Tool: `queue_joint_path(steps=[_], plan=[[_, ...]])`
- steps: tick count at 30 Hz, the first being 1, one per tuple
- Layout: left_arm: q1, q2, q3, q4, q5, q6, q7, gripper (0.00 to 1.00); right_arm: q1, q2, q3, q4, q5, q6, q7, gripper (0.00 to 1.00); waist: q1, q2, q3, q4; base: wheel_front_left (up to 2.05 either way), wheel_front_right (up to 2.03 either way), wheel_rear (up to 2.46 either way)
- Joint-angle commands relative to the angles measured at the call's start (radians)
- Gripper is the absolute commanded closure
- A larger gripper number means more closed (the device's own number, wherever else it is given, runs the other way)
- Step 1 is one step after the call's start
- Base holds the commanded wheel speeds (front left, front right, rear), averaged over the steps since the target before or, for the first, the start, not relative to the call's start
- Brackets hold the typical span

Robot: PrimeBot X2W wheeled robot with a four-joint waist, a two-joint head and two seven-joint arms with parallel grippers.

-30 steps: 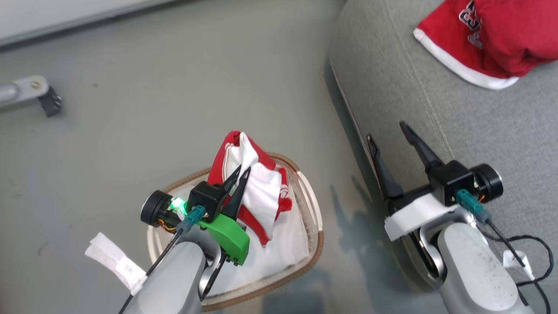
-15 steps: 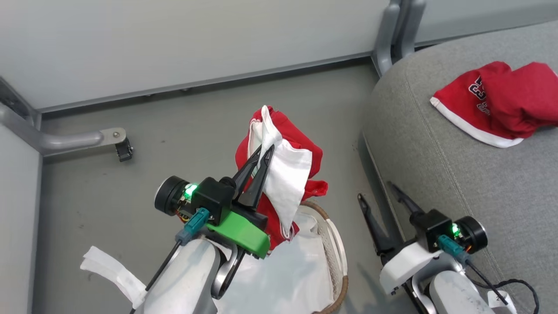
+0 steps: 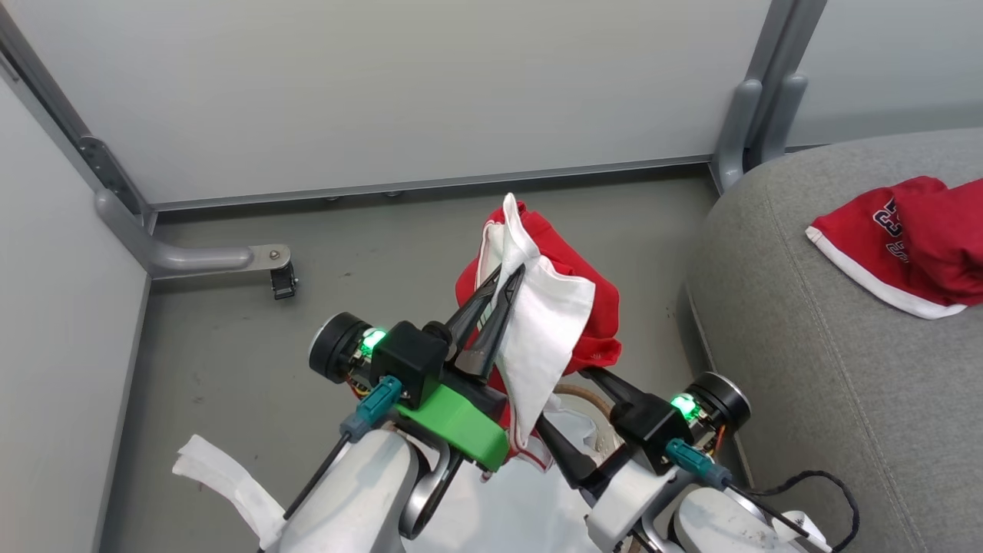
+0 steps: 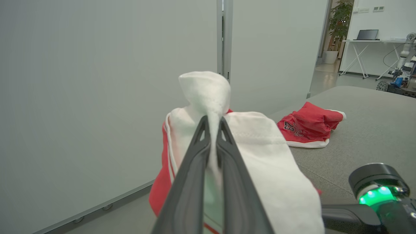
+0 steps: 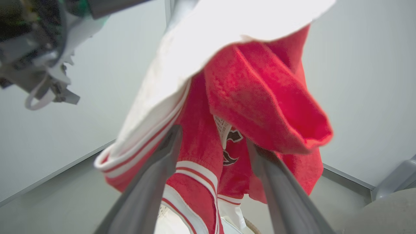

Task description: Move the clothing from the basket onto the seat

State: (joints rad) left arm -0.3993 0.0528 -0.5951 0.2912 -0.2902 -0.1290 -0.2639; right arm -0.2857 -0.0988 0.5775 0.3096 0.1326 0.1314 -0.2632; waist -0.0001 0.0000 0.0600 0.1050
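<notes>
One garment (image 3: 553,330) was pinched in the left gripper (image 3: 511,270) above the basket (image 3: 577,392), hung inside the wide-spread right gripper (image 5: 213,136); another garment (image 3: 914,246) was seen on the seat (image 3: 806,369).

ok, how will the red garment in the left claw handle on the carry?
Likely floppy: the red-and-white garment drapes in folds from one pinch by the left claw. Probably light: one white fold carries it. Hanging tail may snag on the open right claw.

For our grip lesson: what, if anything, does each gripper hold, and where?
Left gripper: shut on the red-and-white garment, pinching a fold of its white panel. Right gripper: open around its hanging end, holding nothing.
</notes>
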Motion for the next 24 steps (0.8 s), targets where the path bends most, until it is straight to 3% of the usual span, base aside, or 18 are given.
queue_joint_path(steps=[1, 15, 16, 17, 24], plan=[[-0.002, -0.001, -0.008, 0.002, -0.005, -0.003, -0.001, 1.0, -0.015, 0.001, 0.008, 0.002, 0.004, -0.001, -0.002, 0.0, 0.0001, 0.0, -0.005, 0.018, 0.0, 0.0, 0.0], [-0.011, -0.002, -0.145, 0.001, -0.071, -0.003, -0.001, 1.0, -0.072, 0.038, -0.035, 0.02, -0.067, -0.001, -0.002, 0.0, 0.0001, 0.0, -0.001, 0.065, 0.0, 0.0, 0.0], [-0.012, -0.002, -0.151, 0.001, -0.077, -0.003, -0.001, 1.0, -0.075, 0.04, -0.035, 0.021, -0.061, -0.001, -0.002, 0.66, 0.0001, 0.0, 0.0, 0.067, 0.0, 0.0, 0.0], [-0.013, -0.002, -0.156, 0.001, -0.08, -0.003, -0.001, 1.0, -0.076, 0.042, -0.033, 0.023, -0.055, -0.001, -0.002, 1.0, 0.0001, 0.0, 0.001, 0.068, 0.0, 0.0, 0.0], [-0.018, -0.002, -0.162, 0.004, -0.087, -0.003, -0.001, 1.0, -0.075, 0.046, -0.038, 0.011, -0.018, -0.001, -0.002, 1.0, 0.0001, 0.0, 0.006, 0.064, 0.0, 0.0, 0.0]])
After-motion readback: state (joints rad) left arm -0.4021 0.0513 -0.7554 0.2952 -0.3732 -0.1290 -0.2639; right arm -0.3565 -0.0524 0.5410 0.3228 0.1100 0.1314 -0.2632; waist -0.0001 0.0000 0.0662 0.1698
